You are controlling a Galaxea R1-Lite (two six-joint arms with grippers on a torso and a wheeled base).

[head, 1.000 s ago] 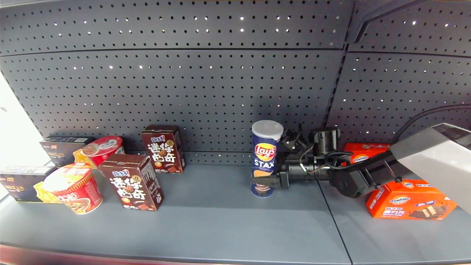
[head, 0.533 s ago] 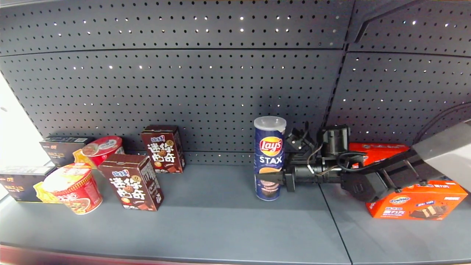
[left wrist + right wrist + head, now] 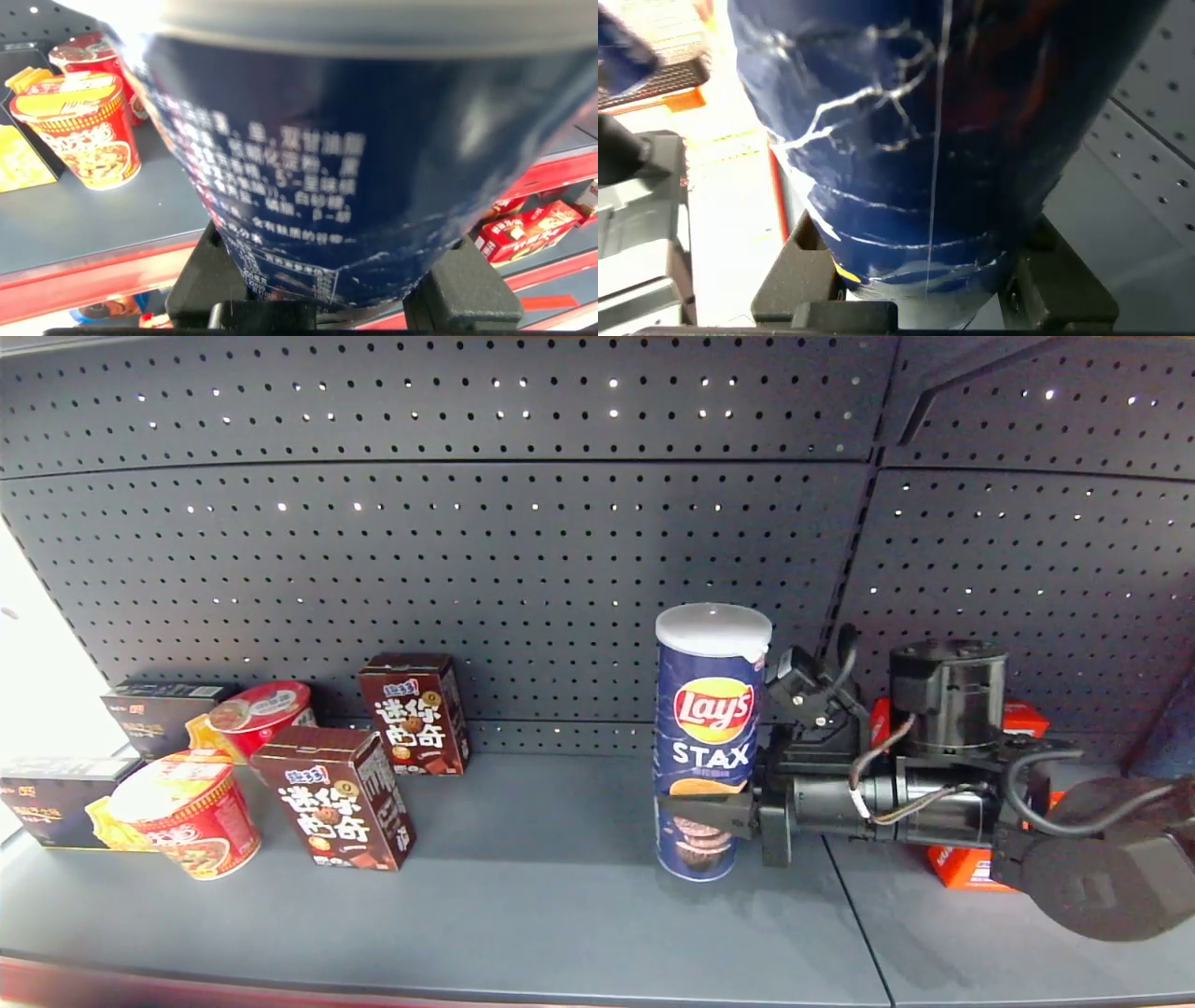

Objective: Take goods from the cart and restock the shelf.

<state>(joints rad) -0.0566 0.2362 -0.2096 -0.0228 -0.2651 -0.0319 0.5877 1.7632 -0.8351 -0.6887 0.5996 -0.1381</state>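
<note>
Your right arm (image 3: pixel 896 798) lay level over the shelf (image 3: pixel 523 896), end effector (image 3: pixel 705 805) clamped on a glossy round chip can (image 3: pixel 711 709); left end effector (image 3: pixel 336 289) gripped a second can (image 3: pixel 355 140).

dark blue chips can (image 3: pixel 711 737), white-lidded, upright over the shelf (image 3: pixel 523 896) in the right gripper (image 3: pixel 714 805); a second blue can (image 3: pixel 346 159) in the left gripper (image 3: pixel 341 285).

head camera looks forward and down on the shelf (image 3: pixel 523 915) from a little back. right wrist camera's jammed against the chip can (image 3: pixel 915 140), shared with the head view; left wrist, tight on a 2nd can (image 3: pixel 355 149), shares the cup noodles (image 3: pixel 79 140).
</note>
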